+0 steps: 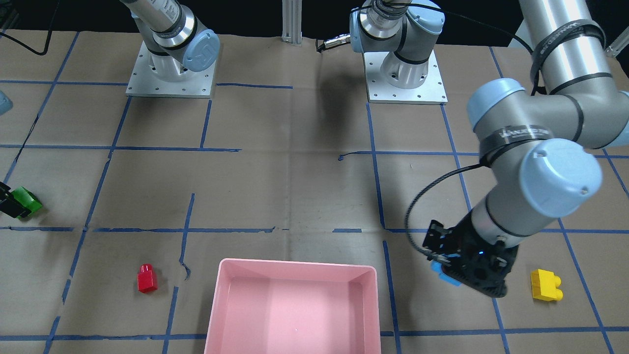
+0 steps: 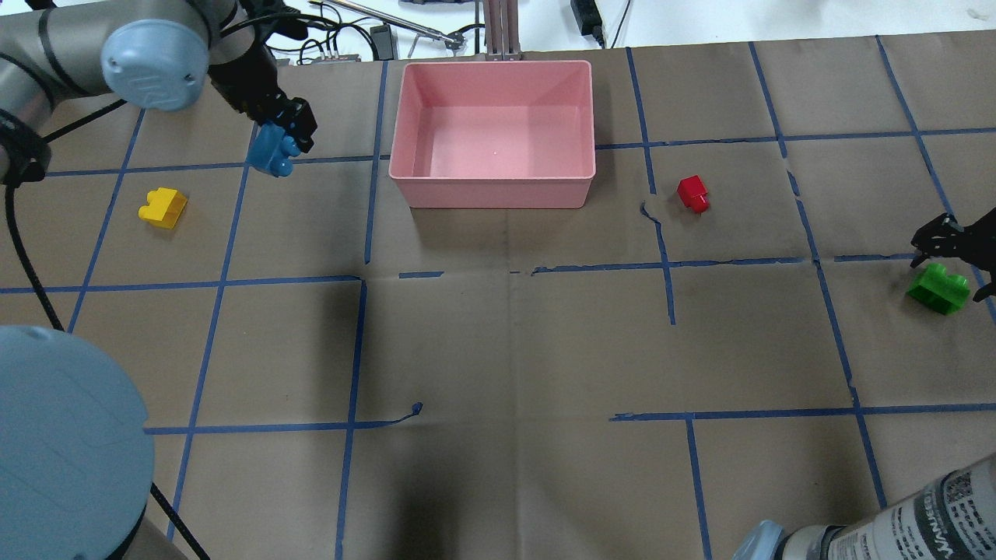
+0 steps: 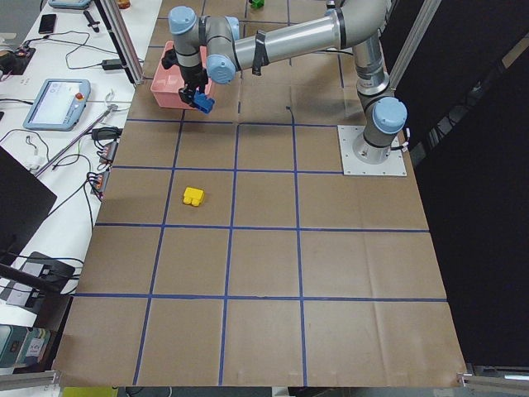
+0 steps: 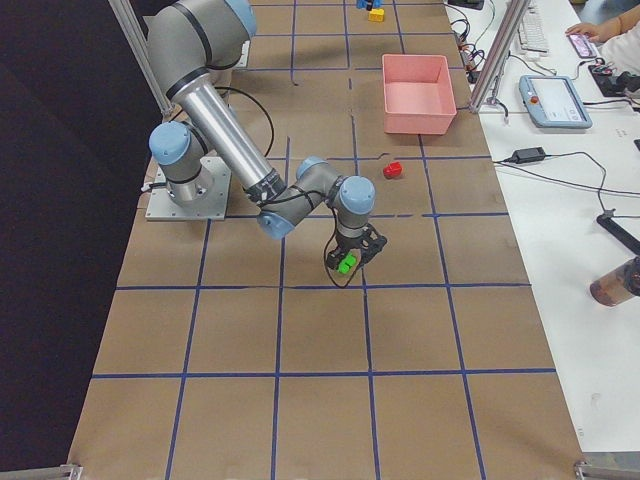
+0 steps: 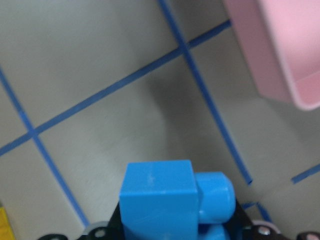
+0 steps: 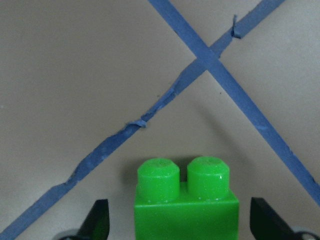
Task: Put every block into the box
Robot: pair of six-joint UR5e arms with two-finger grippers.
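A blue two-stud plastic toy brick (image 5: pixel 172 205) fills the bottom of my left wrist view, clamped between the jaws of the left gripper (image 2: pixel 286 134). It looks to be held well above the brown paper-covered table (image 2: pixel 506 350), and the shallow pink plastic tray (image 2: pixel 490 194) is off to one side, not beneath it. On the right wrist feed a green two-stud plastic brick (image 6: pixel 185 202) sits on the paper between the black fingers (image 6: pixel 98 221) of the right gripper (image 2: pixel 962 263), whose jaws are spread with a gap on each side. The small red plastic brick (image 2: pixel 692 192) lies near the tray's right side. The yellow two-stud plastic brick (image 2: pixel 163 208) lies well to its left.
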